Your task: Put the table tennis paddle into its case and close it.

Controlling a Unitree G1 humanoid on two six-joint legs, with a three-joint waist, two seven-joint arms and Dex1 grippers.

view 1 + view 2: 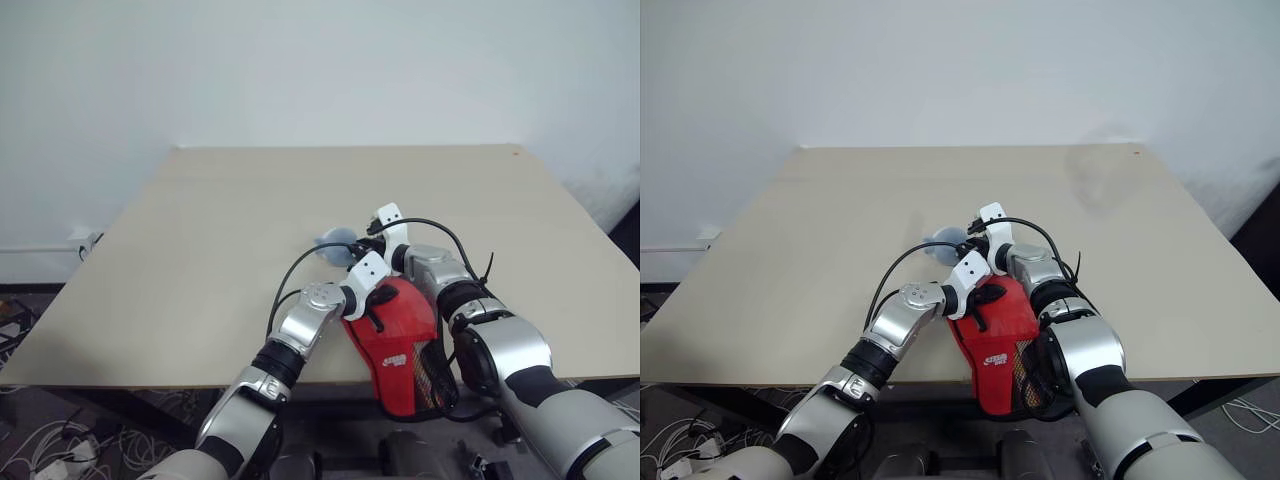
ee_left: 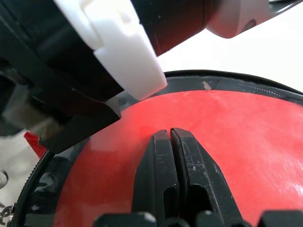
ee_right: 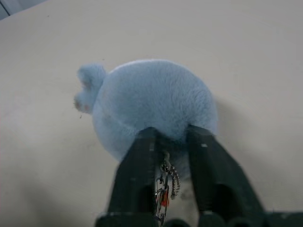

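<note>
Left wrist view looks along the left gripper (image 2: 170, 135), whose two black fingers are pressed together with nothing between them, their tips resting on the red fabric of the case (image 2: 246, 137). Black trim and a line of zip teeth curve around the red panel just past those tips, and the white and black housing of the other arm hangs close over the same edge.

From the head, the case lies at the near edge of the table (image 1: 200, 220), its narrow end with the white logo and black mesh patch hanging toward the robot. The left gripper sits on its upper part, on top of the fabric, not around it.

Just beyond the case's far edge, the right gripper (image 3: 171, 135) has its fingers drawn in around a fluffy pale blue pompom (image 3: 151, 101) that lies on the table; a small metal chain (image 3: 166, 182) hangs between the fingers, which press into the fur. The paddle itself cannot be made out in these views.
</note>
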